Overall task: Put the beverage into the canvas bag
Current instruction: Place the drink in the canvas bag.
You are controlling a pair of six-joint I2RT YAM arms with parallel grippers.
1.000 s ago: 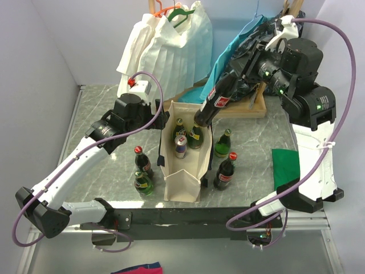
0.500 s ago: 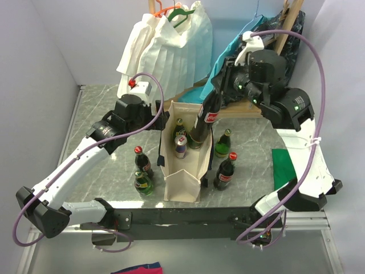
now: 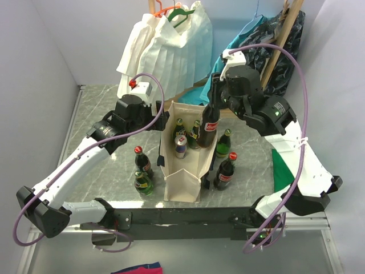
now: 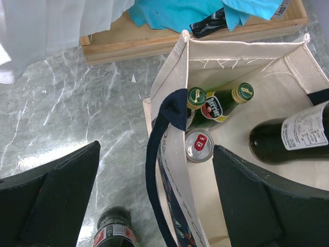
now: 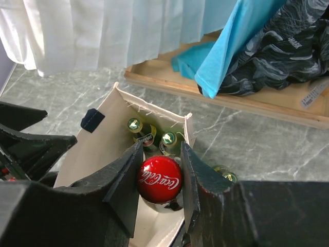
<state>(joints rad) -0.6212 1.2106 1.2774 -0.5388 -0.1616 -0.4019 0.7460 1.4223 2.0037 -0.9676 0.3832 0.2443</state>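
Table (image 3: 102, 105): marble top is carrying the canvas bag (image 3: 182, 184), which is standing open.
Left gripper (image 4: 157, 191): fingers are gaping wide astride the bag's left wall, clamping nothing.
Right gripper (image 5: 159, 160): is clamping the cola bottle (image 3: 208, 123) by its neck, base hanging inside the bag's mouth.
Done: two green bottles (image 4: 212, 109) and a can (image 4: 198, 145) are sitting inside the bag.
Remaining: cola is awaiting release; four loose bottles (image 3: 226, 171) are waiting beside the bag.

The canvas bag (image 3: 182, 177) stands near the front edge of the bench (image 3: 97, 114), between the two arms. Inside it, at the far end, two leaning bottles (image 4: 216, 103) touch, with a can (image 4: 198, 145) just before them. The cola bottle (image 3: 209, 121) in the right end effector (image 5: 159, 175) dips into the bag's right side. A left pair of bottles (image 3: 143, 164) stands beside the bag and a right pair of bottles (image 3: 225, 171) stands opposite. A wooden tray (image 5: 241, 105) lies behind.
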